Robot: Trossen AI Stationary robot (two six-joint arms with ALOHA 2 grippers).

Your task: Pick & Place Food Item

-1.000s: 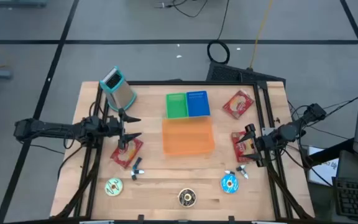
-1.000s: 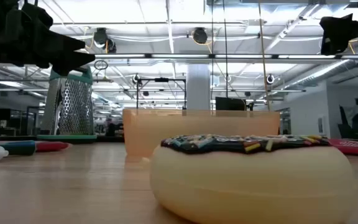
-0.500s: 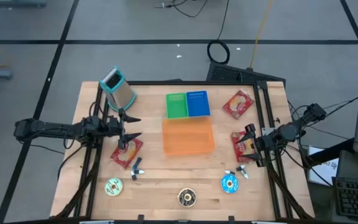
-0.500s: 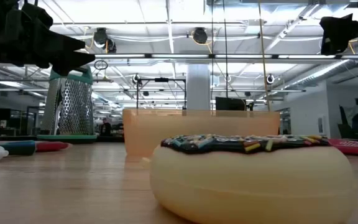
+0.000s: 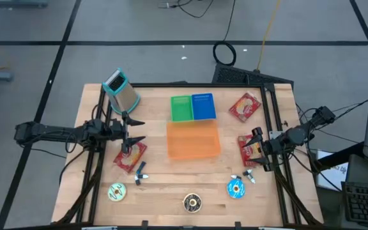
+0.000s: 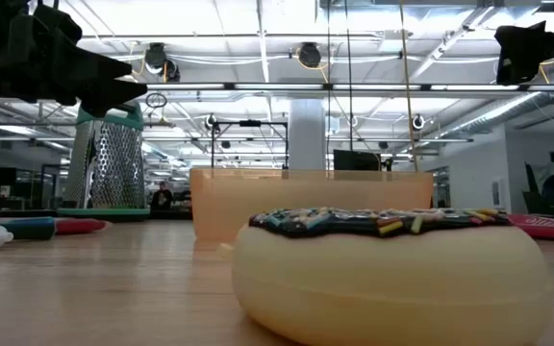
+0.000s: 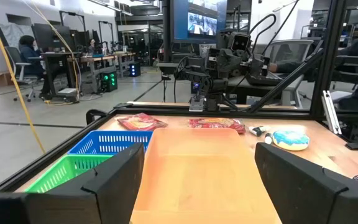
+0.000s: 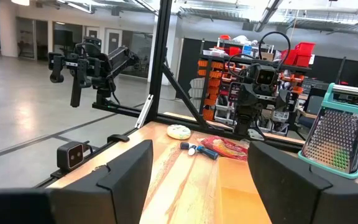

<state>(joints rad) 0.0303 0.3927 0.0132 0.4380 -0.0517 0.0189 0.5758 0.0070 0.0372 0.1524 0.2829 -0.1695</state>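
Three toy donuts lie flat near the table's front edge: a green one (image 5: 116, 191), a chocolate sprinkled one (image 5: 192, 203) that fills the low view (image 6: 392, 274), and a blue one (image 5: 236, 188). Red snack packets lie at the left (image 5: 131, 155), the right (image 5: 251, 148) and the far right (image 5: 245, 107). An orange tray (image 5: 193, 140) sits in the middle. My left gripper (image 5: 133, 130) hovers open above the left packet, pointing level at the tray. My right gripper (image 5: 256, 148) hovers open above the right packet. Both are empty.
A green basket (image 5: 181, 107) and a blue basket (image 5: 203, 106) stand behind the tray. A metal grater (image 5: 121, 91) stands at the far left. Markers lie at the front left (image 5: 140, 171) and front right (image 5: 248, 177). Black frame rails (image 5: 101, 128) run along the table's sides.
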